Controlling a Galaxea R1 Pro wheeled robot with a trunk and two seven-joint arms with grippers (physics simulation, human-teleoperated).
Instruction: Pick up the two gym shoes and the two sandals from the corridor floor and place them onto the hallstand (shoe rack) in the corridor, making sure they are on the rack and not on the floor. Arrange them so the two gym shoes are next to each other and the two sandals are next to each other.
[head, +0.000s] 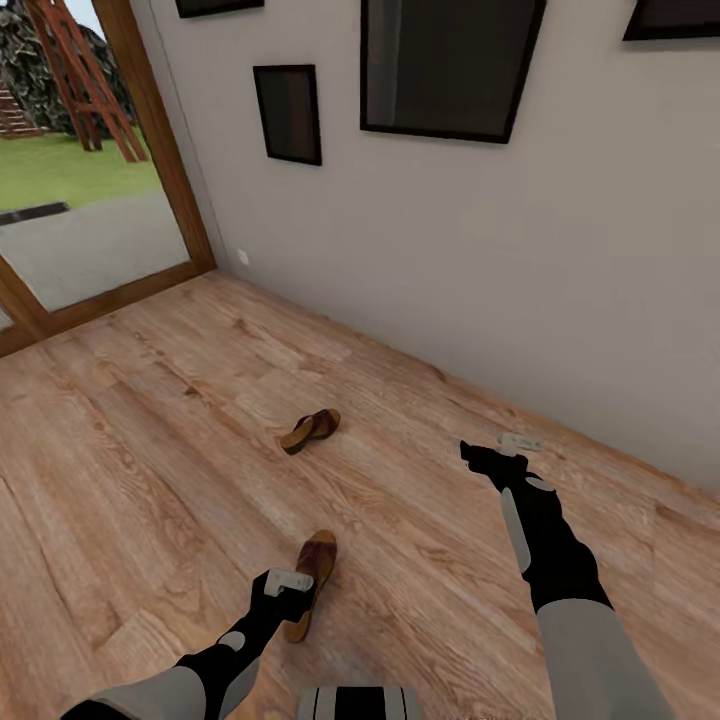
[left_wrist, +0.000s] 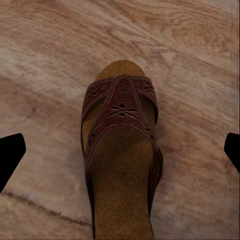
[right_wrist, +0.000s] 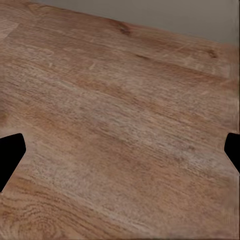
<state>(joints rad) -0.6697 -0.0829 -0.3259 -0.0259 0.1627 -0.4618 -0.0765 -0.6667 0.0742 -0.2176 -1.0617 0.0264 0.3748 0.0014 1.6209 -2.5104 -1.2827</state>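
Left wrist view: the left gripper (left_wrist: 120, 150) is spread wide, w/ one dark fingertip (left_wrist: 11, 155) at each side edge of the picture and nothing pinched between them. Near sandal (left_wrist: 121, 155) lies directly under the gap, strap w/ cut-out flower pattern, tan insole facing up, flat on the floor (left_wrist: 45, 60). Fingers are apart from the sandal; no contact seen.

Head view: left gripper (head: 283, 590) hangs just over the middle of the near sandal (head: 311, 580), which points roughly away from the robot. Far sandal (head: 311, 429) lies further out on the floor (head: 150, 450), upright on its sole, well apart from the near one, closer to the wall (head: 480, 260).

Right gripper (head: 495, 452) is held out over bare planks near the wall base, well apart from both sandals. Right wrist view: its fingertips (right_wrist: 11, 157) also sit at opposite edges, so the right gripper (right_wrist: 120, 150) is spread w/ nothing in it; below is floor (right_wrist: 120, 125) and a strip of wall (right_wrist: 165, 12).

Further out: dark frames (head: 289, 112) on the wall, wood-framed glass door (head: 80, 170) at the left w/ grass outside.
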